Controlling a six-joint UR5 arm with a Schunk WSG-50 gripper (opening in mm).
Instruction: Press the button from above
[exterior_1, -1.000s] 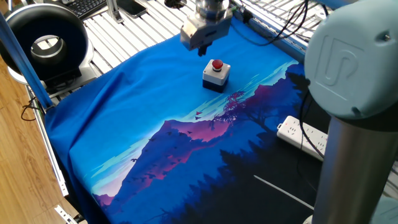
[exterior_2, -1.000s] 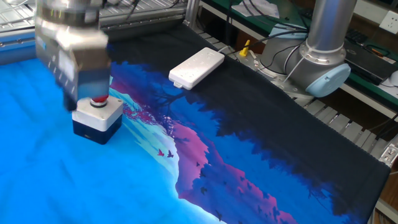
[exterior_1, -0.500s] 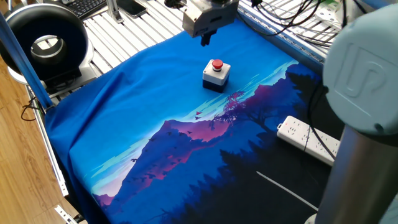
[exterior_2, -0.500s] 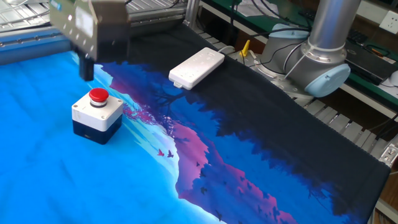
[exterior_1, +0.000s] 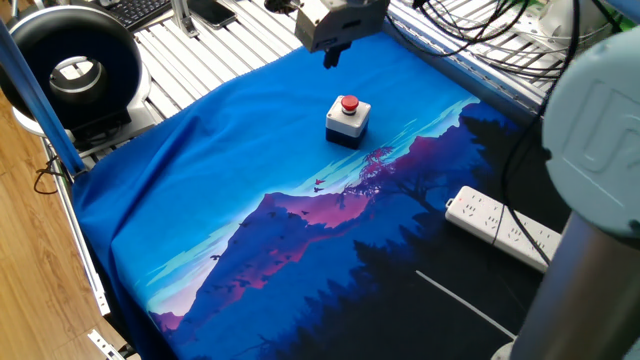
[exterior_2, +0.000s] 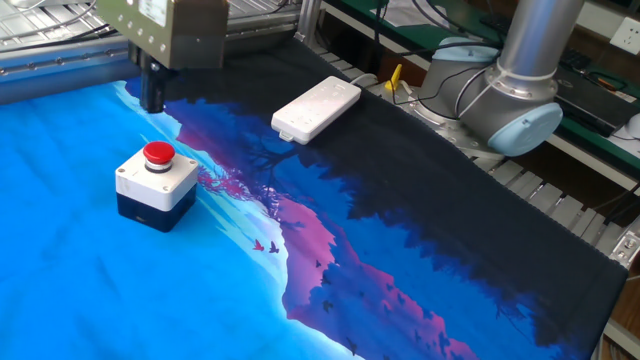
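Note:
The button (exterior_1: 348, 103) is a small red cap on a cube box (exterior_1: 347, 122) with a light grey top and dark base, standing on the blue printed cloth (exterior_1: 230, 170). It also shows in the other fixed view (exterior_2: 158, 152), on its box (exterior_2: 155, 188). My gripper (exterior_1: 331, 58) hangs in the air above and behind the button, well clear of it. In the other fixed view the gripper (exterior_2: 152, 100) shows its dark fingers pressed together as one column, holding nothing.
A long white power strip (exterior_1: 497, 225) lies on the dark part of the cloth, also seen in the other fixed view (exterior_2: 316, 108). A black round device (exterior_1: 75, 70) sits at the far left. My arm's base (exterior_2: 510, 90) and cables stand beside the table.
My gripper has risen from just over the red cap to well above it and drawn back a little. The button and box have not moved.

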